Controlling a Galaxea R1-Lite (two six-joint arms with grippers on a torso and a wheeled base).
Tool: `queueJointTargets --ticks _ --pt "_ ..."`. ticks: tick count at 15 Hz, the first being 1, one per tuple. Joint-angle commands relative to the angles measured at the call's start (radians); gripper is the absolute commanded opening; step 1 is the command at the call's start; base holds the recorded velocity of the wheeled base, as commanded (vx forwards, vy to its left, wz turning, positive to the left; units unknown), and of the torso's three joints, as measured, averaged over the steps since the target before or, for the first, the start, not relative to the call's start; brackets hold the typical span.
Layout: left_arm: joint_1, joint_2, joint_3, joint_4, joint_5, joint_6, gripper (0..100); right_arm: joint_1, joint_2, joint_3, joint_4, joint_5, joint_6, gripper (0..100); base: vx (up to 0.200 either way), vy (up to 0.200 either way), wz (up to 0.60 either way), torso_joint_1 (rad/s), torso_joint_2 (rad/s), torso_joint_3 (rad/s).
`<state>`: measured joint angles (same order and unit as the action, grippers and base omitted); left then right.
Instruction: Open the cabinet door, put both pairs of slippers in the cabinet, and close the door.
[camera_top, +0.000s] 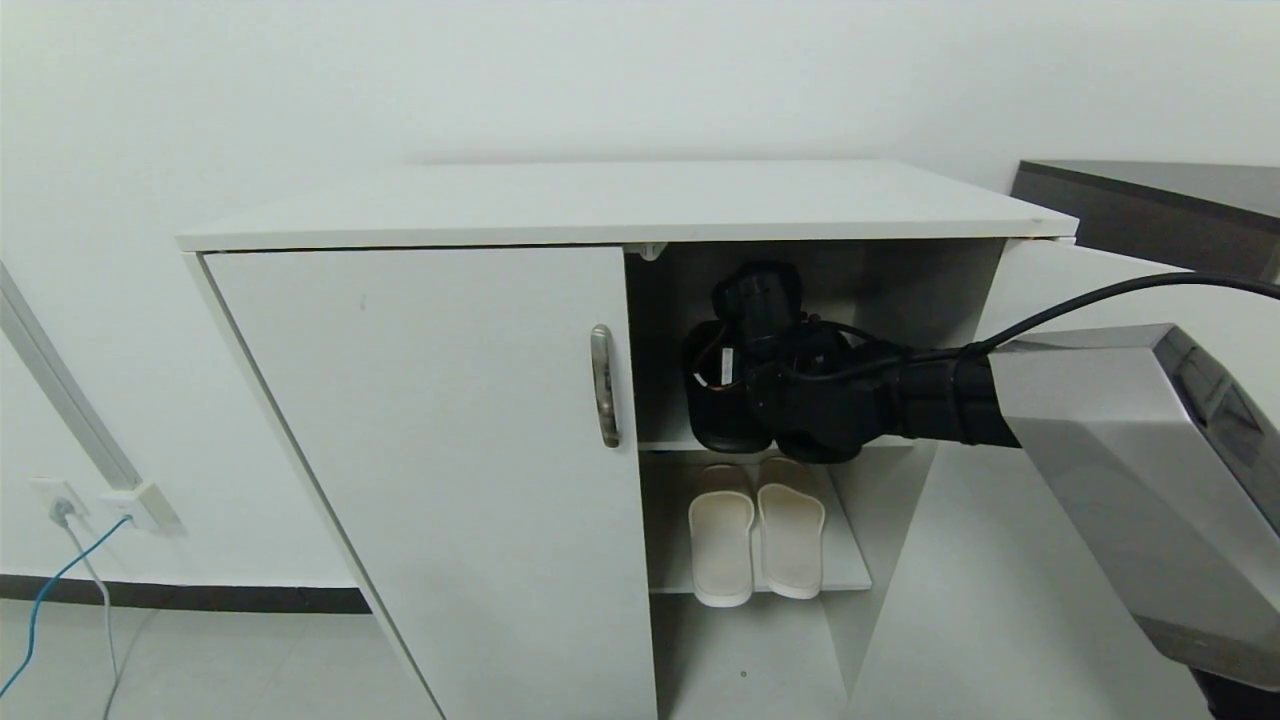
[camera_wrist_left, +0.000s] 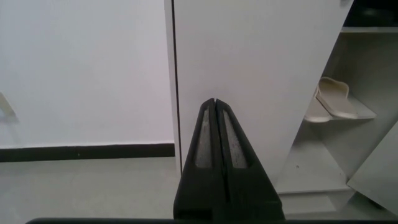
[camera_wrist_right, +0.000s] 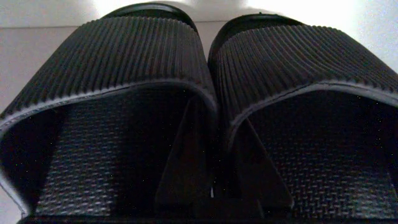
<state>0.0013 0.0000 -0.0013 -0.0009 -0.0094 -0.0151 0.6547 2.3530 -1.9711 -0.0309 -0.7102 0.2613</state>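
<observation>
Centre-left: closed door, handle at its right edge. Left gripper faces that door, fingers pressed together, empty.

Centre, low: white slippers side by side on the lower shelf.

Just above: black slippers at the upper shelf, the right gripper clamped on their adjoining inner walls. Contact with the shelf is unclear.

Best approach: settle soles flat, well behind the shelf lip, then release.

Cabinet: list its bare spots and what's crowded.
Free: the cabinet top, and the cabinet floor below the lower shelf. On that shelf, only a thin strip right of the white slippers. Crowded: the upper shelf, taken by the black slippers and the right gripper.
</observation>
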Motion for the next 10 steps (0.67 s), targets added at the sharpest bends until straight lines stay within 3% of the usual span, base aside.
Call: queueJointTargets --ticks 1,4,5,10 --pt "0.0 0.0 0.0 -0.001 0.0 0.0 0 -0.003 -0.001 -0.002 -0.001 -0.002 0.001 0 0.0 0.0 0.0 0.0 0.0 0.0" --pt "0.0 0.0 0.0 -0.001 0.0 0.0 0 -0.003 -0.004 -0.002 -0.003 -0.012 0.001 0 0.0 0.0 0.0 0.0 0.0 0.0" --pt "0.0 0.0 0.0 -0.001 0.002 0.0 0 -0.003 -0.003 -0.002 -0.003 -0.014 0.001 100 0.0 0.0 0.0 0.0 0.0 0.0" --pt "0.0 0.0 0.0 -0.001 0.003 0.0 0 0.002 -0.04 0.054 0.005 -0.014 0.001 100 0.0 0.0 0.0 0.0 0.0 0.0"
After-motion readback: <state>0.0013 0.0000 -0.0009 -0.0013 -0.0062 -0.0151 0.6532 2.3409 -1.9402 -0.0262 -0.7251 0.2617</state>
